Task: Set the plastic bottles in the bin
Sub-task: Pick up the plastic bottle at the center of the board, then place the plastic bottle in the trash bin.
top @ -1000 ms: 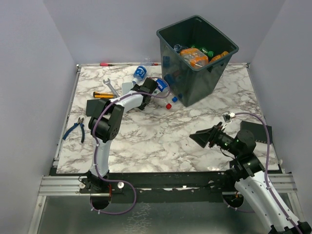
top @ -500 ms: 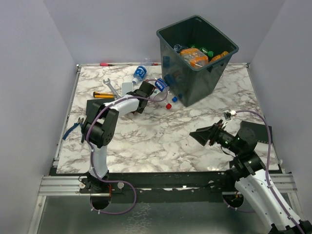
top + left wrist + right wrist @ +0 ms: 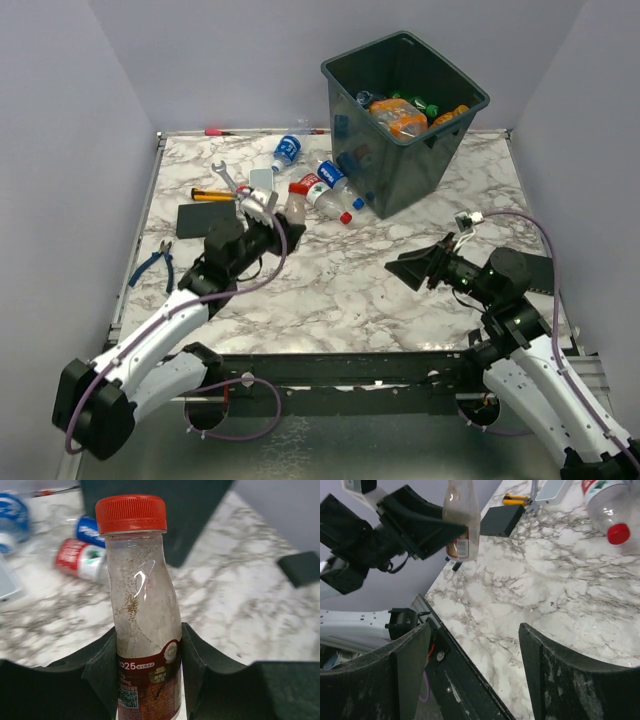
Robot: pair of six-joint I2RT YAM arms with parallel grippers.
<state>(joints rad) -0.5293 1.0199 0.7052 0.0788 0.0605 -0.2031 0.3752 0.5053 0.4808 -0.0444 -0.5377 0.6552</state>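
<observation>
My left gripper (image 3: 149, 645) is shut on a clear plastic bottle (image 3: 145, 600) with a red cap and a dark red label, held upright between the fingers. From above, that bottle (image 3: 296, 204) and left gripper (image 3: 279, 227) hang over the table's left middle. Two more bottles (image 3: 330, 190) lie beside the bin (image 3: 400, 170), and a blue-labelled one (image 3: 287, 150) lies farther back. The bin holds orange and clear bottles (image 3: 400, 118). My right gripper (image 3: 408, 270) stands open and empty at the right, with bare marble between its jaws (image 3: 475, 630).
A wrench (image 3: 228, 178), a yellow-handled tool (image 3: 210, 196), a black slab (image 3: 205, 215) and blue-handled pliers (image 3: 155, 262) lie at the left. A grey slab (image 3: 262, 180) sits behind the held bottle. Another black slab (image 3: 535, 265) lies at the right edge.
My left gripper shut on the red-capped bottle by the bin and lifted it. The right arm rose slightly.
</observation>
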